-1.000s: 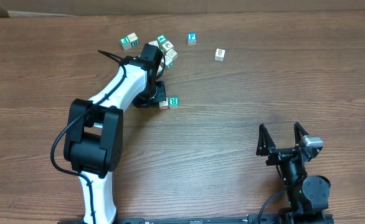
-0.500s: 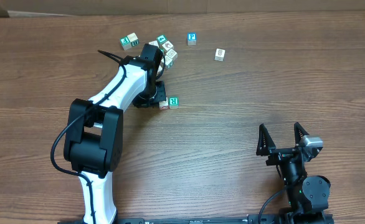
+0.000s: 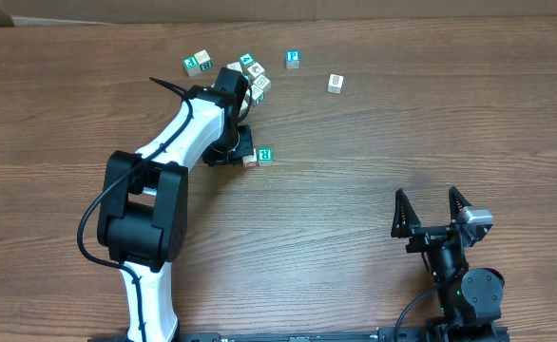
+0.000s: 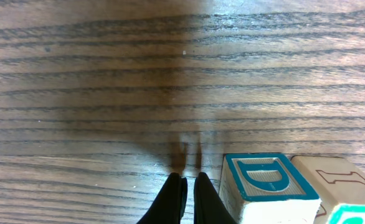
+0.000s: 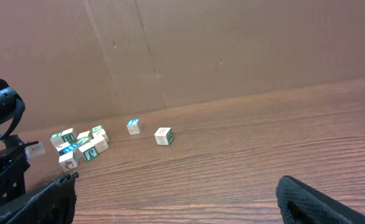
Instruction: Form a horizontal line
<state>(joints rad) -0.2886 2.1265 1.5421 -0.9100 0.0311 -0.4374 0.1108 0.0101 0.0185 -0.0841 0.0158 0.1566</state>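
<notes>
Several small wooden letter blocks lie on the brown table. A cluster (image 3: 253,76) sits at the top middle, a pair (image 3: 199,64) to its left, a blue-faced block (image 3: 293,59) and a plain block (image 3: 335,84) to its right. A green-faced block (image 3: 265,155) lies by my left gripper (image 3: 241,152). In the left wrist view the left gripper (image 4: 187,186) is shut and empty, its tips on the table just left of a blue "D" block (image 4: 268,186). My right gripper (image 3: 432,211) is open and empty at the lower right, far from the blocks (image 5: 83,148).
A cardboard wall (image 5: 232,43) runs along the table's far edge. A black cable (image 3: 169,87) trails from the left arm. The left arm's white body (image 3: 164,152) stretches from the front edge up to the blocks.
</notes>
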